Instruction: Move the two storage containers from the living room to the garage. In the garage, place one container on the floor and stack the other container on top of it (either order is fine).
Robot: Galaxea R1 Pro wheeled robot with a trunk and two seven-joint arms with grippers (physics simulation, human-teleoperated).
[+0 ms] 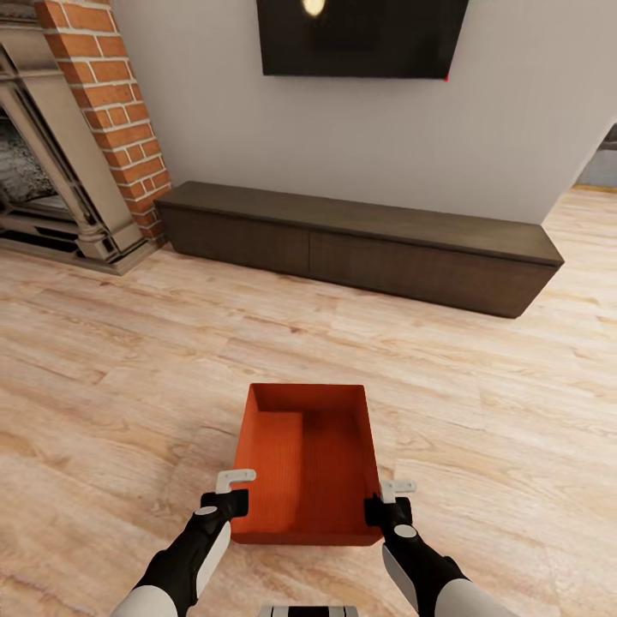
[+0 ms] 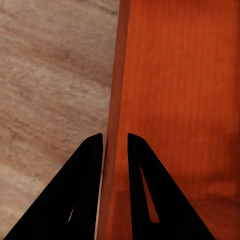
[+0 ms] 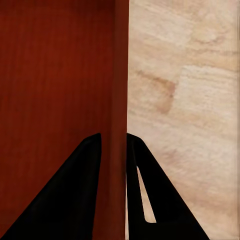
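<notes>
In front of the long dark low bench (image 1: 360, 244), the orange-red ribbed plastic open bin (image 1: 308, 454) is held level because the left tool (image 1: 230, 495) and right tool (image 1: 387, 502) each pinch an opposite side wall.

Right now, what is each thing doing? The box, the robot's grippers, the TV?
storage container: open-topped, nothing inside, held at both side walls.
left gripper: shut on the container's wall.
right gripper: shut on the opposite wall.
TV: screen dark, on the wall.
</notes>
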